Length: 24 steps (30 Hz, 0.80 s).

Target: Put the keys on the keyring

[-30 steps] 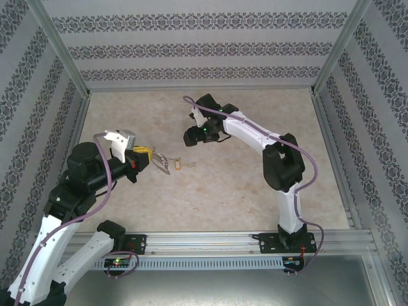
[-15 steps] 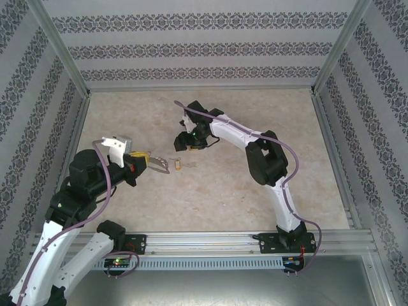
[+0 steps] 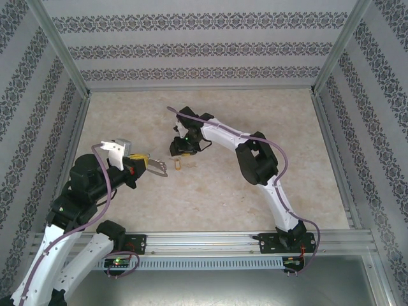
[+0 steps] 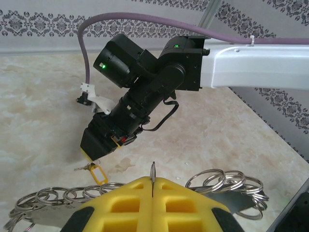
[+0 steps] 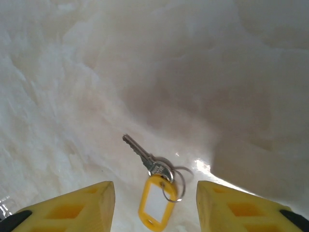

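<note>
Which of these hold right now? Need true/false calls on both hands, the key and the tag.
1. The left hand is shut on the keyring. True.
2. The right hand holds the key off the table. False: the key lies flat on the table, and the right hand hangs open above it with a finger on either side, touching nothing.
3. A yellow tag is joined to the key by a small ring. True.
4. The two hands touch each other. False: in the top view they are apart, with bare table between them.
</note>
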Motion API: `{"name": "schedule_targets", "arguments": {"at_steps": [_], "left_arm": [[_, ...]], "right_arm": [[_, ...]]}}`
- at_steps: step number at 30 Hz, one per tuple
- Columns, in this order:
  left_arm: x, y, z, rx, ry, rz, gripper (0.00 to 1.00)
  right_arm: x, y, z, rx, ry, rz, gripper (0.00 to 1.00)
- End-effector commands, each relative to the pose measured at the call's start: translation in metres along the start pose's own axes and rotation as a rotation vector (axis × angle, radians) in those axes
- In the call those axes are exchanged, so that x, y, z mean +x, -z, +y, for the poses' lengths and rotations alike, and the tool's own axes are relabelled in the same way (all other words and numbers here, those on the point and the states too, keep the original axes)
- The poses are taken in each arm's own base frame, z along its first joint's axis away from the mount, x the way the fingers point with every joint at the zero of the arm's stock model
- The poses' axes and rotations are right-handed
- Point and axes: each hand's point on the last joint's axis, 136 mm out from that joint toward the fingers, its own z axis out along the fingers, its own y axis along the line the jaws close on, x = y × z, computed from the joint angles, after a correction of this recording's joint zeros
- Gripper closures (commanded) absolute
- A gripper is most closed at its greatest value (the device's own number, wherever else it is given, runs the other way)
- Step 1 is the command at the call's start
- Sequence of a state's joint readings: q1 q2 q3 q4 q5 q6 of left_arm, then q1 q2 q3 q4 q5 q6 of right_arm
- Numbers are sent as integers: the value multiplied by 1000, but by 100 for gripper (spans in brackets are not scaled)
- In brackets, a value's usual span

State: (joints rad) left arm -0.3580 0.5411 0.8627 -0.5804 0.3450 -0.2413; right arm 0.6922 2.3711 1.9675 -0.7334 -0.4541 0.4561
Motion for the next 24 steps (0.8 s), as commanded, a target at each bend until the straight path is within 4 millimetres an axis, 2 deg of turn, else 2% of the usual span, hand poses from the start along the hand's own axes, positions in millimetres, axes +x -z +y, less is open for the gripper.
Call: {"name": "schedule_targets", "arguments": {"at_steps": [1,8,24], "left_arm": [[-17,3,-1,1,-4,-86,100],[-16,3,-2,8,-12,-89,100],[-17,-2,-4,31,-17,-93,100]], "right_arm": [[4,-6,-1,27,-27,22,53],[6,-2,-9,79,-33,11,61],[11,-13,-11,73,-55,35,65]]}}
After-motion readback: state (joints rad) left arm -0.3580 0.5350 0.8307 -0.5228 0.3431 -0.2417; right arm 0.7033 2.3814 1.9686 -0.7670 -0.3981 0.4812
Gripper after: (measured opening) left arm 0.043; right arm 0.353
